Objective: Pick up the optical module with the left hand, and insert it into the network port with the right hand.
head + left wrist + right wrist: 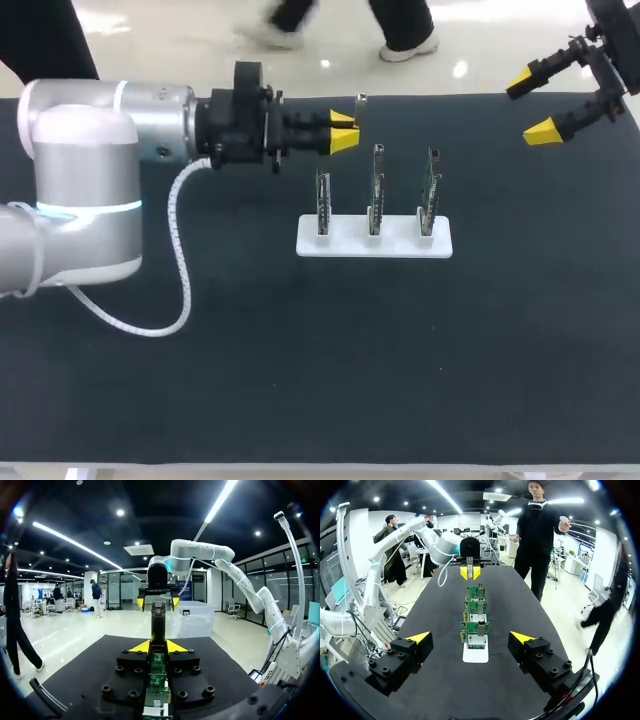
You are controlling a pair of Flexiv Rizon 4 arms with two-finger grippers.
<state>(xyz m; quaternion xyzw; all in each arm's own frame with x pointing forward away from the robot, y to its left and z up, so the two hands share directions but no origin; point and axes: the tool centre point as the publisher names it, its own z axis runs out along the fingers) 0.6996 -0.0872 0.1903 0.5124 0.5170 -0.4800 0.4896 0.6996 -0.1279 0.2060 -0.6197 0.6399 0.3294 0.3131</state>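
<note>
The optical module (158, 622) is a long, narrow piece. It has a dark metal body with a silvery front end. The left tool (344, 130) is clamped on it, with 1 yellow tip on each side, and the front end sticks out past the tips. The module is held above the desk (300, 380), close to the far edge and a little right of the middle, and it points up.

The right tool (535, 107) hangs near the far right corner with its 2 fingers wide apart. The 2 tools face each other and are well apart.

Near the middle of the desk a white holder (347, 243) carries 3 green boards (376, 190). They stand upright in 1 row that runs along the far edge. The left tool is above the left part of this row and does not touch it. The desk surface is a dark, flat, matte cover.
</note>
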